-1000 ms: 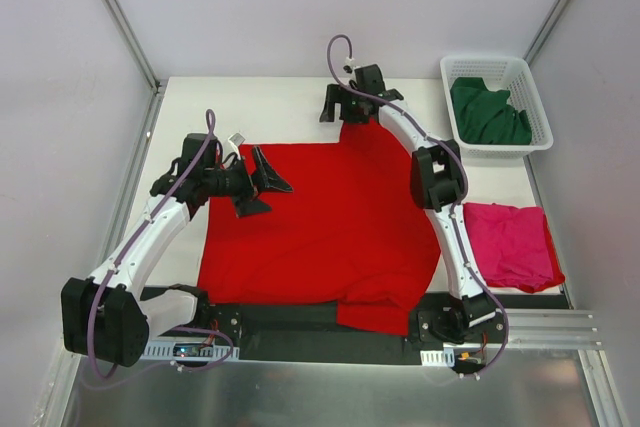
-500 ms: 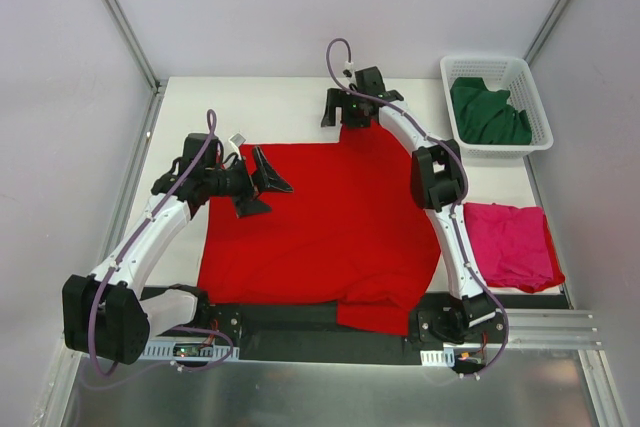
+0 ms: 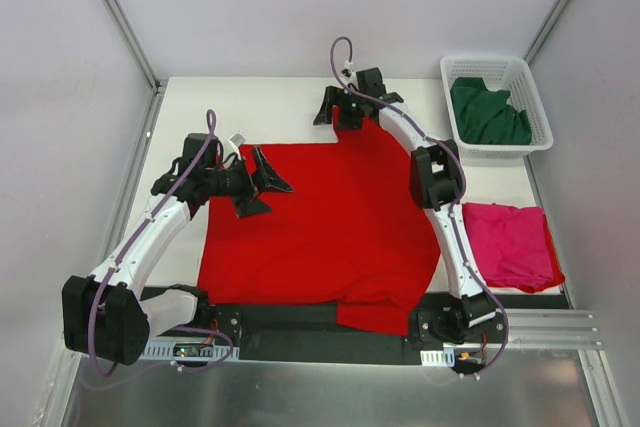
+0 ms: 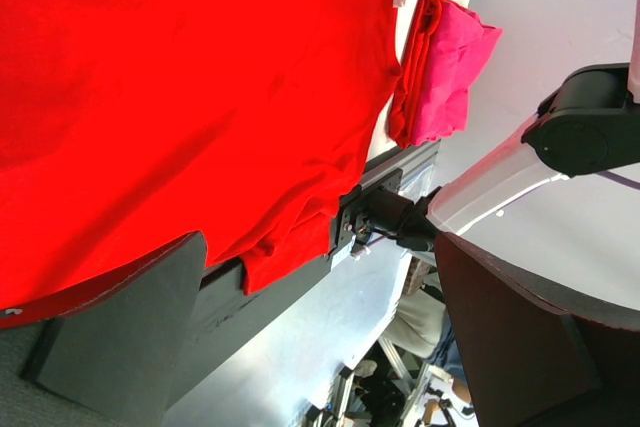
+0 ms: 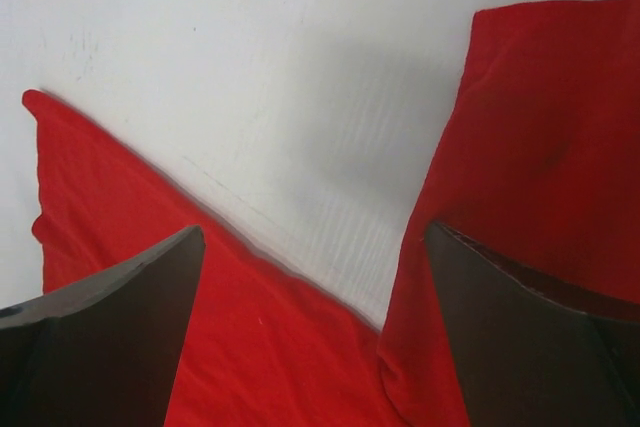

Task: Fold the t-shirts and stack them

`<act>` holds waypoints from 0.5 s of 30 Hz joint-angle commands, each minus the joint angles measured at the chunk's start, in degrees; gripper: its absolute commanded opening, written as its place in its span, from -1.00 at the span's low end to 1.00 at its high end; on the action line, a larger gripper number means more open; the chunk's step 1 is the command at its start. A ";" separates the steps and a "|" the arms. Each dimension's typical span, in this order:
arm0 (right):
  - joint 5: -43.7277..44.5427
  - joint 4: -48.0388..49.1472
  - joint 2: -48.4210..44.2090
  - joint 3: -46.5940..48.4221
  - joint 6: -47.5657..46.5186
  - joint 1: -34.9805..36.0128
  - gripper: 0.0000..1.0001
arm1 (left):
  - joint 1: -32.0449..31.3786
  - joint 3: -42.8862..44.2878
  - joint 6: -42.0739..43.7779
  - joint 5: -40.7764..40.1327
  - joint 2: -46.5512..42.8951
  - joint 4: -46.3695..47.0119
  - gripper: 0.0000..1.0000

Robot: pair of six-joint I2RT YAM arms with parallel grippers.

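Red t-shirt [image 3: 330, 227] lies spread flat across the middle of the counter [image 3: 260, 107], front face down or up, cannot tell. Its near sleeve spills over the counter's near edge onto the black base rail. It reads as laid out for folding and not yet folded.

Left tool [image 3: 270, 195] hangs over the shirt's far-left corner, wide open and holding nothing. The left wrist view looks along the cloth between its fingers [image 4: 110, 327], and none of the cloth is pinched.

Right tool [image 3: 335, 119] sits at the shirt's far edge, also fully spread and empty. The right wrist view shows bare counter [image 5: 300, 97] between the fingers, with a red flap [image 5: 540, 147] on one side and the shirt's edge [image 5: 150, 277] on the other. It looks like the notch where a sleeve meets the body, though that is not certain.

Likely reason for the pose: only the right tool is working, at the far sleeve, while the left waits still, high above the shirt. The right tool needs to shift onto cloth first, since it currently straddles the gap.

Magenta t-shirt [image 3: 510, 242] lies folded at the right side of the counter, just beside the red one, so it is probably the stack base. Green t-shirt [image 3: 488, 112] is crumpled in the white basket [image 3: 540, 107] at the far-right corner, apparently waiting its turn.

Risk: the overhanging sleeve may drag on the rail when the shirt is pulled.
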 commanded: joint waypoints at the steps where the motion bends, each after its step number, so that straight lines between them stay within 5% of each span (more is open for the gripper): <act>1: -4.72 3.26 0.92 3.60 2.31 -0.42 0.92 | -0.65 0.03 -0.67 0.63 -2.04 1.06 0.99; 15: 5.29 2.23 -10.59 -2.64 -0.06 -2.97 0.92 | -0.65 0.38 -0.58 0.89 -1.86 1.32 0.99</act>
